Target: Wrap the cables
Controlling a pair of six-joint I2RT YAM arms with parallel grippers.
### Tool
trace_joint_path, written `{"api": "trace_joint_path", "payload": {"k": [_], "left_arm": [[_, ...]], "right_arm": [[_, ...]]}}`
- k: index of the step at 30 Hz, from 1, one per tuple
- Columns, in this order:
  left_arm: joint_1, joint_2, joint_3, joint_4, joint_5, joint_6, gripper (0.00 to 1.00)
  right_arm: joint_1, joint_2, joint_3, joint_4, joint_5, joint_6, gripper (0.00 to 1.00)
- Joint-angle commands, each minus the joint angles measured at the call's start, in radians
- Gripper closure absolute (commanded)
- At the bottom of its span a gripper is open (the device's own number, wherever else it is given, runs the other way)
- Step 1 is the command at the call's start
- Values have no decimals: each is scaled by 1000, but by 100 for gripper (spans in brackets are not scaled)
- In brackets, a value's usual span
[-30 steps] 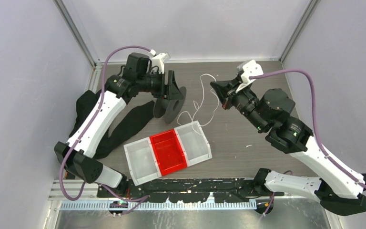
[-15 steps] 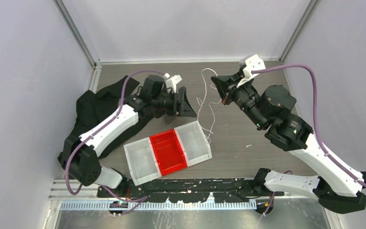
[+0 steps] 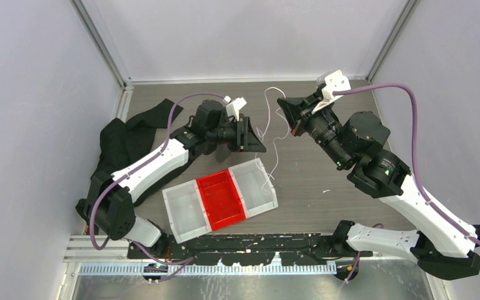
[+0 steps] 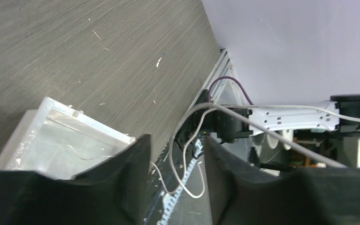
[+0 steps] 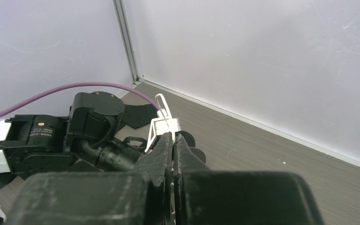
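Observation:
The cable (image 3: pixel 275 150), a thin white wire, hangs from my right gripper (image 3: pixel 285 107) at the back centre, and its lower end trails into the nearest clear bin compartment. The right gripper (image 5: pixel 172 136) is shut on the cable, which shows as a white loop beyond the pressed fingertips. My left gripper (image 3: pixel 254 141) points right, just left of the hanging wire. In the left wrist view a loop of cable (image 4: pixel 193 197) dangles in the gap of that gripper (image 4: pixel 176 140). It is open, and the fingers do not touch the wire.
A three-compartment bin (image 3: pixel 190 215), clear, red and clear, lies in front of the arms; its clear end (image 4: pixel 37 136) holds a stray strand. A black cloth (image 3: pixel 125 140) is heaped at the left. A black round piece (image 3: pixel 220 152) sits partly hidden under the left wrist.
The left arm swung right from the back left, bringing its gripper up to the cable. The right gripper barely moved, keeping the cable in a hanging line.

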Motion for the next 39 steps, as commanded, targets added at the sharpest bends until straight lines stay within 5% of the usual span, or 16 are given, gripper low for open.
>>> {"api": "trace_joint_path", "payload": {"k": [1, 5, 20, 25, 27, 34, 39], "left_arm": [[-2, 4, 1, 55, -4, -5, 63], [-2, -12, 30, -11, -31, 23, 98], [186, -112, 413, -666, -7, 390, 100], [186, -93, 436, -623, -46, 397, 100], [186, -95, 429, -583, -75, 413, 100], [183, -45, 496, -596, -52, 562, 100], [183, 9, 571, -712, 40, 657, 99]], "right_arm": [[5, -11, 4, 57, 21, 12, 99], [5, -15, -4, 53, 32, 11, 99], [-15, -16, -241, 15, 234, 159, 98], [-167, -85, -426, -29, 203, 308, 36], [-262, -142, -453, -63, 73, 351, 22], [-316, -172, -246, -267, -285, 302, 17], [-314, -54, -135, -224, -543, 285, 17]]}}
